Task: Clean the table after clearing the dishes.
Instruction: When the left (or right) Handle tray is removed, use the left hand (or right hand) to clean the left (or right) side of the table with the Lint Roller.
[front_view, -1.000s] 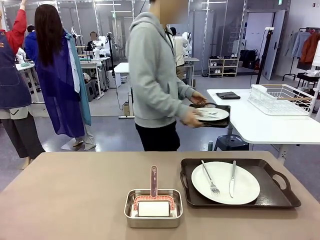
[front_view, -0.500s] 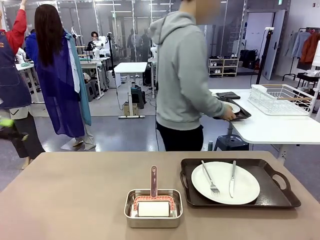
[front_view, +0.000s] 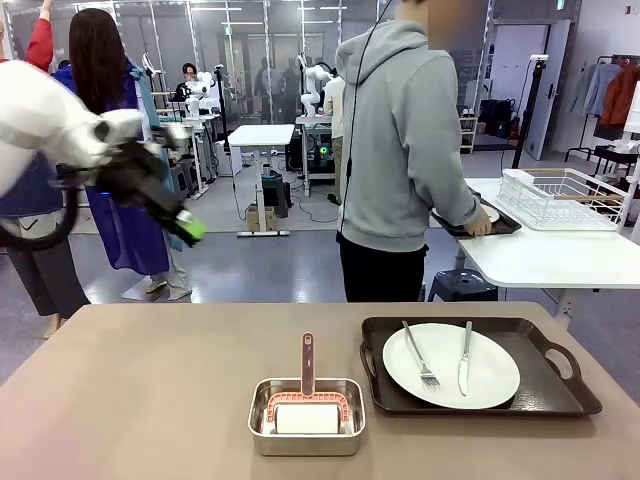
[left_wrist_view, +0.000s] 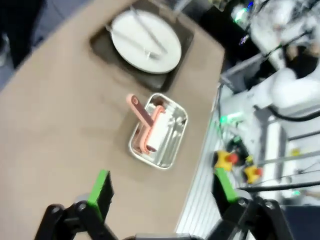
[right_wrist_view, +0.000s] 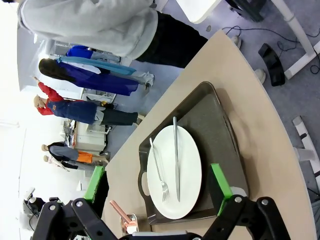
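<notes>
Table (front_view: 150, 370): I'm watching it carrying one tray (front_view: 545, 397) by its right edge.
Plate (front_view: 490, 385): sitting on that tray, fork (front_view: 418, 352) and knife (front_view: 465, 357) lying across it.
Left gripper (left_wrist_view: 162, 182): hanging high toward the left edge, jaws spread, empty.
Right gripper (right_wrist_view: 156, 177): pointing at the plate, jaws spread, empty.

Under the white table (front_view: 545, 262), a black stool (front_view: 462, 285); left of it glossy grey floor (front_view: 260, 268), behind it glass partitions (front_view: 245, 55) and a shelf (front_view: 447, 133).

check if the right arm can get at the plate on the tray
Likely yes: the open right end effector points at the plate, nothing between them; only a fork and knife lie on it.
</notes>
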